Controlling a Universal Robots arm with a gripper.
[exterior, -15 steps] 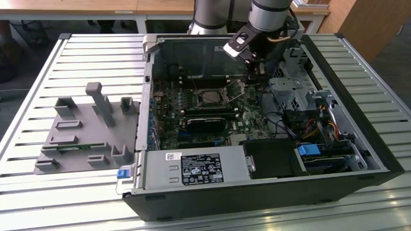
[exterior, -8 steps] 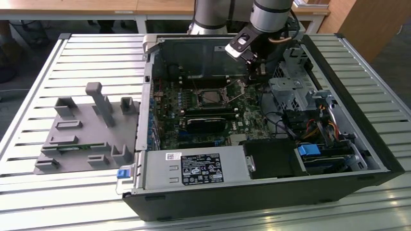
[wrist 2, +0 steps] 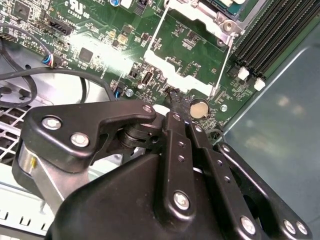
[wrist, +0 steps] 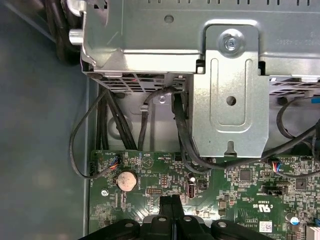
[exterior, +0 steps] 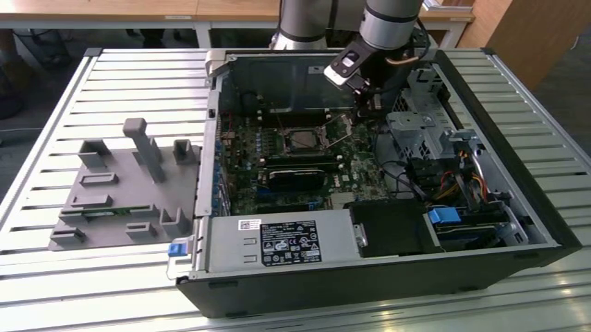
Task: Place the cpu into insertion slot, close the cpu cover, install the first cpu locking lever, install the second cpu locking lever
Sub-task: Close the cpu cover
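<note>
In the exterior view the dull grey cpu (exterior: 303, 141) lies in the black-framed insertion slot (exterior: 303, 129) at the middle of the motherboard. The silver cpu cover (wrist 2: 200, 19) is swung open, and green board shows through its window. Two thin wire locking levers (wrist 2: 154, 32) (wrist 2: 223, 62) run along the cover's sides. My gripper (exterior: 371, 104) hangs over the board to the exterior view's right of the slot. Its black fingers (wrist 2: 176, 125) are shut together with nothing visible between them. Their tips (wrist: 171, 200) hover just off the cover's free edge, near a coin battery (wrist 2: 199, 107).
The open computer case (exterior: 544, 228) rests on a slatted metal table (exterior: 55, 290). A grey fixture block (exterior: 120, 187) stands at the exterior view's left. A metal drive cage (wrist: 230, 90) and black cables (wrist: 180, 130) crowd the gripper. Long black memory slots (wrist 2: 270, 40) run beside the socket.
</note>
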